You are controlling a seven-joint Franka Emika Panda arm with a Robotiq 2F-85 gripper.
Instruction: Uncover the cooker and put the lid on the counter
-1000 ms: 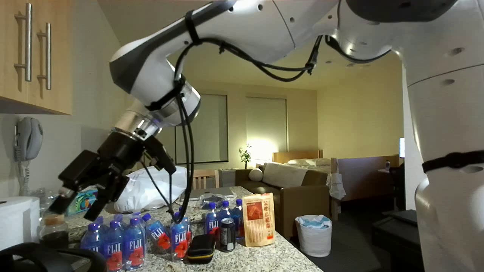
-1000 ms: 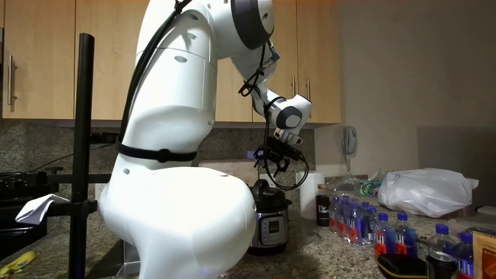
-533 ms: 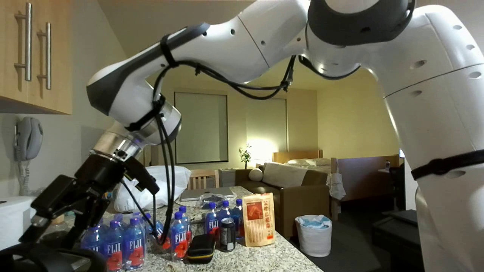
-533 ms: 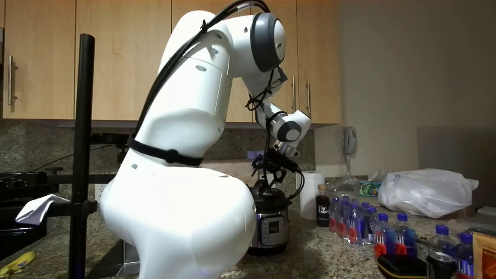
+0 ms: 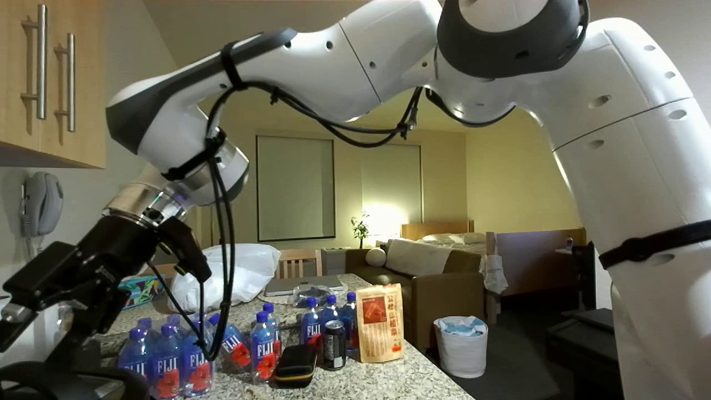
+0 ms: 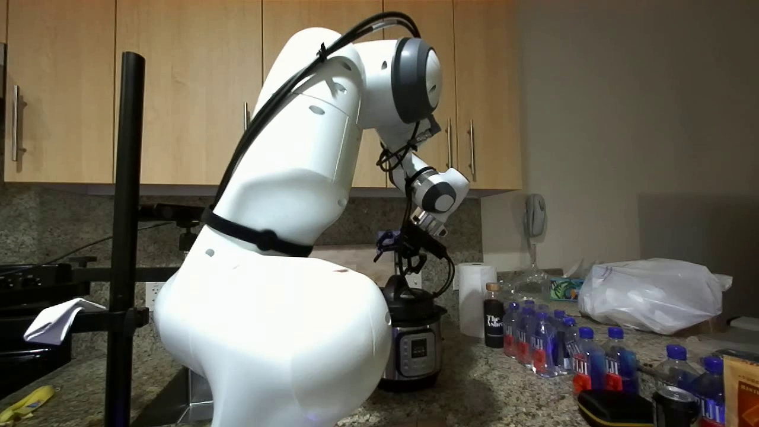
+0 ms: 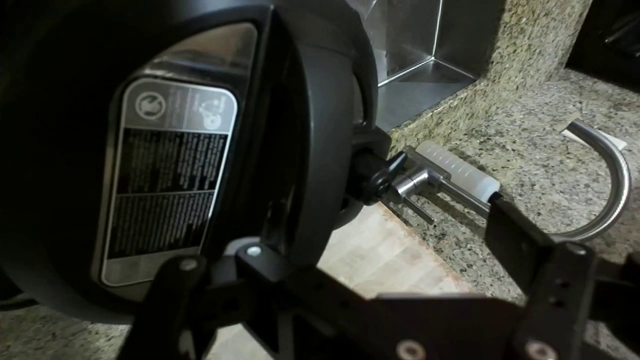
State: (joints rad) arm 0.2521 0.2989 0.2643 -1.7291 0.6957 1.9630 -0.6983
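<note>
The glossy black domed lid (image 6: pixel 410 305) was sitting right on top of the round, steel-sided cooker (image 6: pixel 418 351), and the cooker stood on the speckled grey-tan stone counter (image 6: pixel 474 385). The black two-fingered gripper (image 6: pixel 394 265) hung tilted just by the lid's black arched handle (image 7: pixel 330 125), and its fingers (image 7: pixel 517 245) were spread wide, you could see that pretty clearly from the wrist view. One finger overlapped the end of the handle in that view, but honestly I couldn't tell if it was touching. There was also a grey-and-black printed label (image 7: pixel 167 185) on the lid, with a curved brushed-metal faucet (image 7: pixel 619 180), a steel sink (image 7: pixel 425 95) and a pale flat board (image 7: pixel 390 250) past it. In an exterior view a white paper towel roll (image 6: pixel 472 308) and a dark bottle with a tan cap (image 6: pixel 493 320) stood near the cooker, then came a bunch of clear water bottles with blue caps (image 6: pixel 542 350), and a puffy white plastic bag (image 6: pixel 652 293) sat farther along. Also in an exterior view, one of those bottles leaned over, and a black zip case with a yellow stripe (image 5: pixel 295 364) lay just beside a dark drink can (image 5: pixel 334 345), with an upright tan paper pouch (image 5: pixel 380 322) next to that.
</note>
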